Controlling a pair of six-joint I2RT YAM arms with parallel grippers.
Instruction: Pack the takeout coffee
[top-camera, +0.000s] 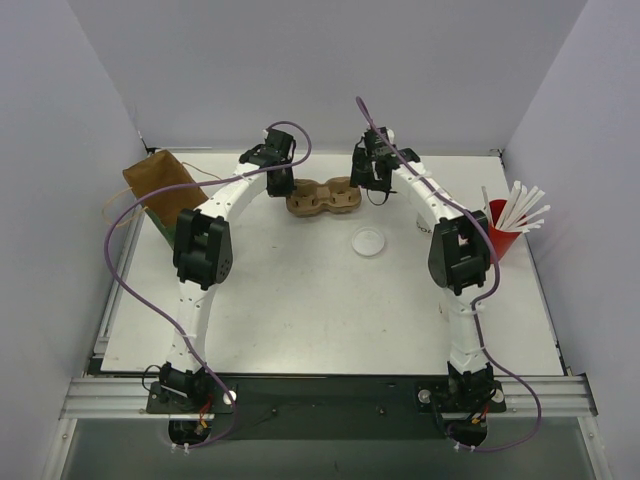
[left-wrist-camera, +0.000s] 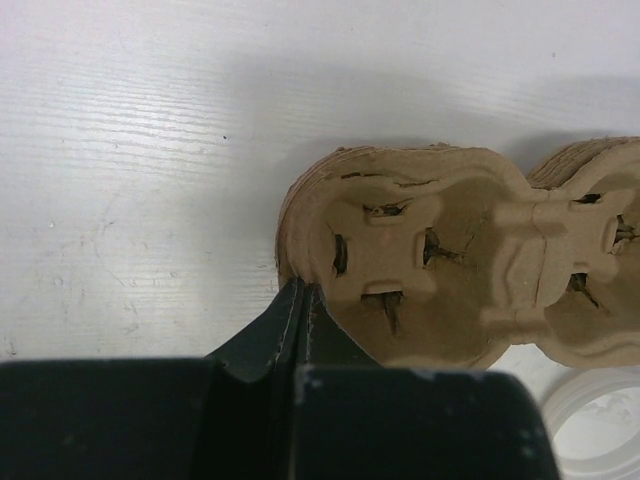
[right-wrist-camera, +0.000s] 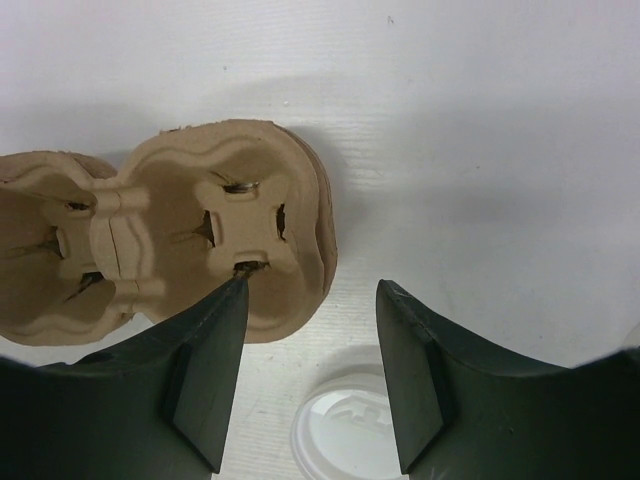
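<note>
1. Nearest on the counter (top-camera: 300, 310) lies a clear plastic lid (top-camera: 368, 241), just on the near side of the pulp cup carrier (top-camera: 322, 197). In the right wrist view it sits directly below the right end effector (right-wrist-camera: 312, 290). A finger coming down or drawing back could skid the lid away.
2. The red cup of straws (top-camera: 505, 228) stands close beside the right arm's elbow. A wide swing of that arm could tip it and scatter the straws.
3. The left end effector (left-wrist-camera: 300, 290) has its fingers pressed together, with the tips at the carrier's near-left rim. I cannot tell whether any of the lip is caught between them.
   - If only a thin edge is held, a lift could tear the pulp or slip off.
   - If nothing is held, any push would just shove the carrier across the counter.
4. The right end effector is spread. One finger is over the near rim of the right-hand well, and the other is over bare counter past the carrier's end.
   - Closing there could crush the end wall.
   - With the other end pinned, a pull could buckle the narrow waist.
5. The carrier's rim looks layered, as if several are nested, so more than one might come up together.
6. Both wells are empty, and a white paper coffee cup can be made out in the top view. The right arm is partly hiding it, so a blind reach could knock it over.
7. Farthest, at the left, stands a brown paper bag (top-camera: 160, 185), well apart from the carrier.
</note>
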